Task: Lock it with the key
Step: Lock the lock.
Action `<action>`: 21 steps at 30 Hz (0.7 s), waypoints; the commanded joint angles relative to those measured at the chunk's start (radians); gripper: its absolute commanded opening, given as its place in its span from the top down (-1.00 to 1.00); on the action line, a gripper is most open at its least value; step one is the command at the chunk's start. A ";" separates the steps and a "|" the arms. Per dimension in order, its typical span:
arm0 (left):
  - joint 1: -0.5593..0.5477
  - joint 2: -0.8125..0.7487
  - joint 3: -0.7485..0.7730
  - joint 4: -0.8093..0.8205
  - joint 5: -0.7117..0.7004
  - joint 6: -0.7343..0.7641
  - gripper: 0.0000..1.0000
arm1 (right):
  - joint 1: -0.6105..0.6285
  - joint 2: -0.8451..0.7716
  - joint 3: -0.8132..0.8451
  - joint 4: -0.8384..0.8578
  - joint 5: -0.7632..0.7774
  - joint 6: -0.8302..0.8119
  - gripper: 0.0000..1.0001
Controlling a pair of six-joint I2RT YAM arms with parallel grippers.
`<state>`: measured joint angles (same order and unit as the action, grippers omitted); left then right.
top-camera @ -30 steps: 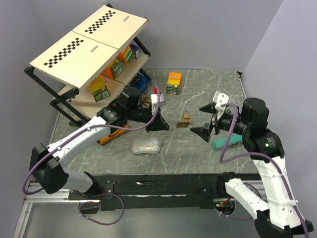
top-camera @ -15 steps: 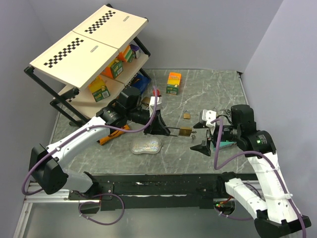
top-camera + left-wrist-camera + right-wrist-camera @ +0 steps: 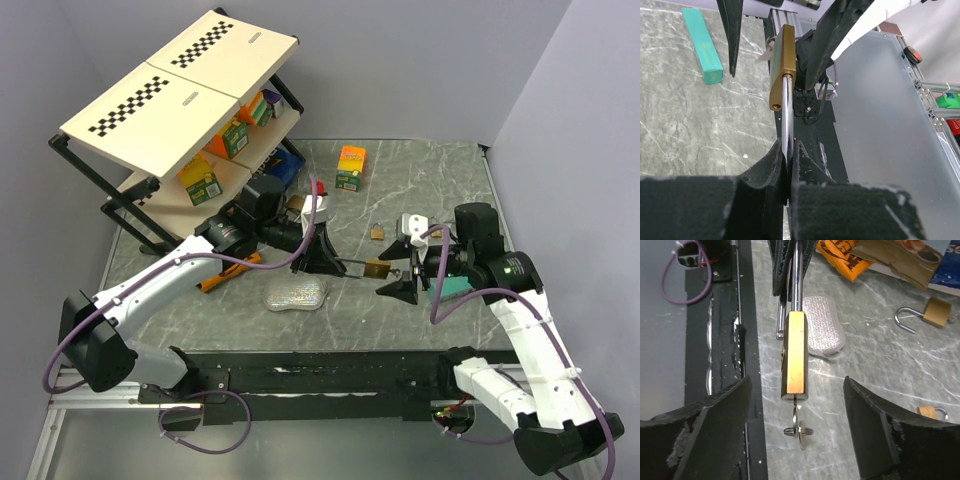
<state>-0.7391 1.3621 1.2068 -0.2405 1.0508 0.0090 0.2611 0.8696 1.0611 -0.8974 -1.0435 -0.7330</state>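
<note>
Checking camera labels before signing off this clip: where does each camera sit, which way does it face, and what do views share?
Top external: above, behind the robot, looking down at the table; both arms show.
Left wrist: on the left claw, looking along its shut fingers at the brass padlock's shackle end.
Right wrist: on the open right claw, both fingers showing, facing the key.
Shared: all show that padlock.

Bright, even, diffuse light, soft shadows, sharp top view (near jaws blurred in both wrist views).

Lettering on orange bag (image 3: 840, 257) and shelf boxes (image 3: 203, 180), none legible
</note>
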 commanded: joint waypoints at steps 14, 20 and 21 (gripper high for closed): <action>0.018 -0.078 0.010 0.218 0.060 -0.139 0.98 | 0.046 0.023 0.020 0.127 -0.085 0.106 0.50; 0.026 -0.093 0.013 0.116 0.014 -0.037 0.10 | 0.046 0.043 0.048 0.202 -0.105 0.247 1.00; 0.035 -0.096 0.013 0.078 0.006 -0.026 -0.06 | 0.044 0.043 0.050 0.218 -0.110 0.294 1.00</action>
<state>-0.7208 1.3216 1.1988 -0.1432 1.0603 -0.0822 0.3000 0.9100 1.0615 -0.7856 -1.0924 -0.5667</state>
